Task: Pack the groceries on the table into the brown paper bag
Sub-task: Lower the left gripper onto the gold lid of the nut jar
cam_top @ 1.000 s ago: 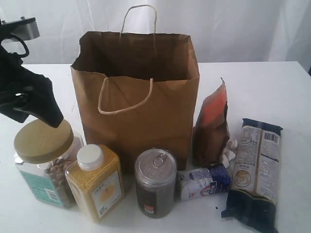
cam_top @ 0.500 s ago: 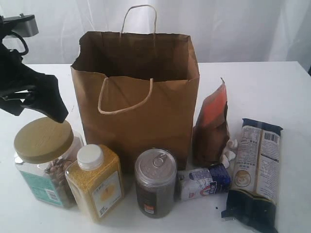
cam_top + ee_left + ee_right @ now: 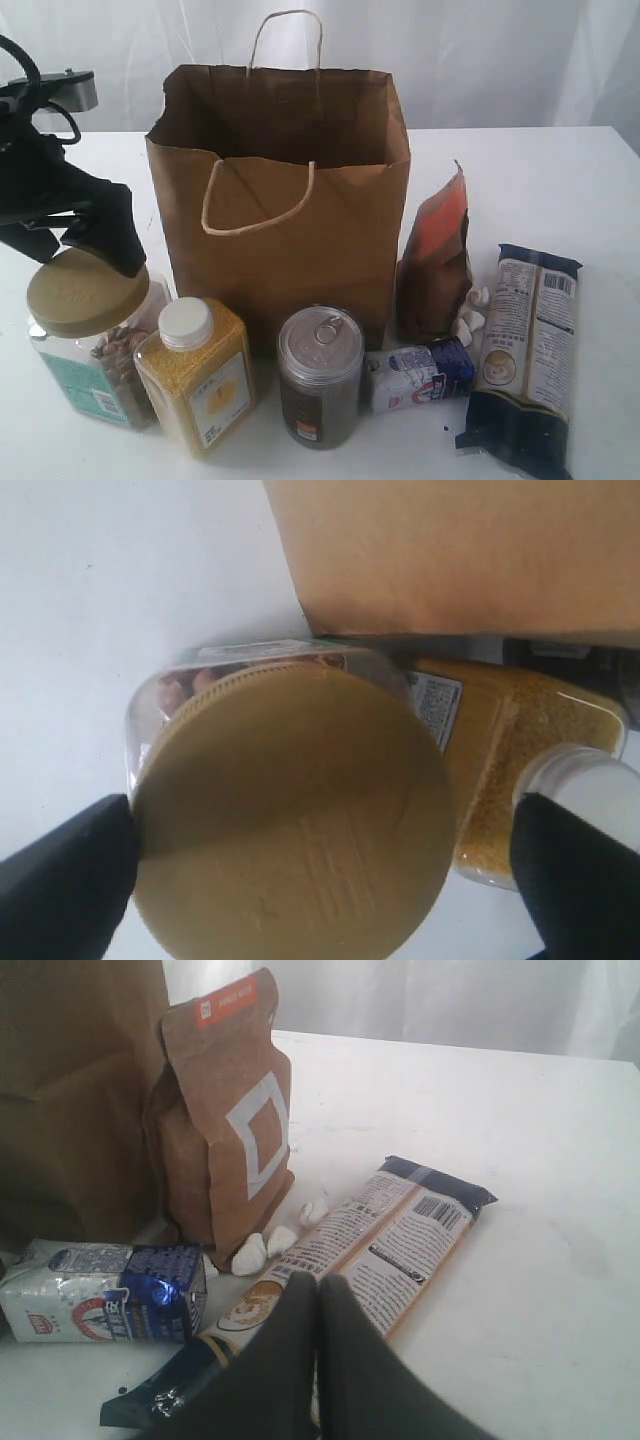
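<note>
The brown paper bag (image 3: 290, 230) stands open at the middle of the table (image 3: 560, 190). In front of it stand a clear jar with an olive-gold lid (image 3: 85, 292), a yellow-grain bottle (image 3: 195, 375) and a dark pull-tab can (image 3: 320, 375). A white-blue packet (image 3: 420, 372), a brown-orange pouch (image 3: 437, 265) and a long pasta packet (image 3: 525, 355) are to the right. My left gripper (image 3: 95, 245) is open just over the jar; in the left wrist view its fingers (image 3: 60, 880) flank the lid (image 3: 290, 810). My right gripper (image 3: 318, 1285) is shut and empty above the pasta packet (image 3: 390, 1240).
Small white crumbs (image 3: 265, 1245) lie between the pouch (image 3: 225, 1110) and the pasta packet. The bottle (image 3: 510, 750) stands tight against the jar, close to the left gripper's finger on that side. The bag's wall (image 3: 450, 550) rises just behind both.
My left gripper has moved a little right and come down onto the jar's lid, and its jaws have widened. The right gripper and the groceries have not moved.
</note>
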Robot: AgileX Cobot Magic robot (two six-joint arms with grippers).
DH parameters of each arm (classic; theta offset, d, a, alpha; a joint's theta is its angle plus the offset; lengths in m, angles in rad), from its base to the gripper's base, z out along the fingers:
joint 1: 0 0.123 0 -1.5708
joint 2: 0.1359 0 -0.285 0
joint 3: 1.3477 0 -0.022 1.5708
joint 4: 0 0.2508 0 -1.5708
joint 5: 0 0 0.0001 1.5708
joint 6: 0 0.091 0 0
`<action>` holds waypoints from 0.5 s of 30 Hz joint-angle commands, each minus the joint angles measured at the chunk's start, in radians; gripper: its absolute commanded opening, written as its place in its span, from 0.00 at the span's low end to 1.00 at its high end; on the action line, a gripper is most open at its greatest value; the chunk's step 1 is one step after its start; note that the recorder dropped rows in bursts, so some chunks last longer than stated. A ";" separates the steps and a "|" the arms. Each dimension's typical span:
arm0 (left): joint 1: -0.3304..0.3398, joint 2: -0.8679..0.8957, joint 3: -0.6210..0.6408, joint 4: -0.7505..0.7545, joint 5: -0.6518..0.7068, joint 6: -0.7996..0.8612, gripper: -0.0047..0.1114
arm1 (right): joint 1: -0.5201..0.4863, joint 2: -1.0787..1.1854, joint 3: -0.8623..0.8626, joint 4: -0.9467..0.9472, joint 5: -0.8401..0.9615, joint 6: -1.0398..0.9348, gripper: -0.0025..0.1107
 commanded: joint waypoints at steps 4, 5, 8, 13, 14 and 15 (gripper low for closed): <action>-0.025 0.034 0.006 0.023 0.002 0.009 0.95 | 0.000 -0.006 0.005 -0.005 -0.002 0.003 0.02; -0.036 0.034 0.006 0.041 -0.002 0.004 0.95 | 0.000 -0.006 0.005 -0.005 -0.002 0.003 0.02; -0.063 0.035 0.006 0.090 -0.014 -0.020 0.95 | 0.000 -0.006 0.005 -0.005 -0.002 0.003 0.02; -0.102 0.043 -0.022 0.167 0.002 -0.047 0.95 | 0.000 -0.006 0.005 -0.005 -0.002 0.003 0.02; -0.109 0.046 -0.027 0.180 0.006 -0.053 0.95 | 0.000 -0.006 0.005 -0.005 -0.002 0.003 0.02; -0.110 0.047 -0.030 0.187 0.008 -0.055 0.95 | 0.000 -0.006 0.005 -0.005 -0.002 0.003 0.02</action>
